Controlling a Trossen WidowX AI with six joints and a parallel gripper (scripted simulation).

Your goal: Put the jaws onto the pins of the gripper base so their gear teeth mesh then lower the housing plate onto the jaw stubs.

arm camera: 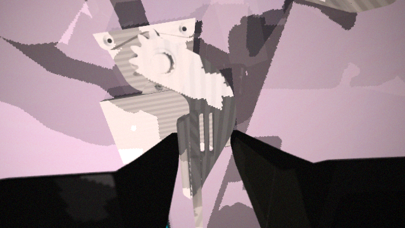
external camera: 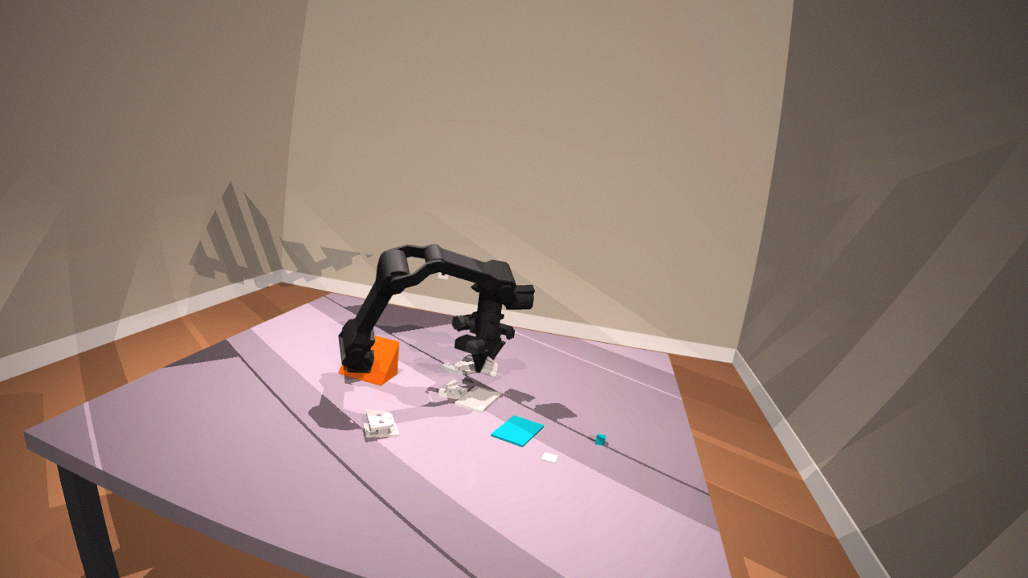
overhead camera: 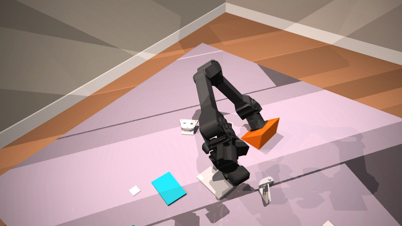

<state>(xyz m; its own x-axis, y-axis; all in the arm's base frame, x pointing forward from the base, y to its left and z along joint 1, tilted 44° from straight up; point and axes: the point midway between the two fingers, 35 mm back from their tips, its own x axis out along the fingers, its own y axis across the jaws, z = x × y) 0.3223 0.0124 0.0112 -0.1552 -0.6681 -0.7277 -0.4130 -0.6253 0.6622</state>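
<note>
Top: black gripper (overhead camera: 227,171) (external camera: 479,361) (arm camera: 204,137) is hovering by the flat white slab (overhead camera: 206,178) (external camera: 479,399); second white toothed jaw (overhead camera: 265,188) (arm camera: 357,6) is lying free. White rounded plate with two holes (overhead camera: 188,123) (external camera: 380,420), likely the housing, is waiting well apart.

Exterior: white gripper base (external camera: 452,390) (arm camera: 126,68) is sitting beside the slab.

Wrist: claw is clamping a curved white plastic jaw (overhead camera: 220,177) (external camera: 491,367) (arm camera: 202,79) by its slotted shank, gear end over the base. Probably light, stiff, slick; teeth looking fragile, so shank's the right hold.
</note>
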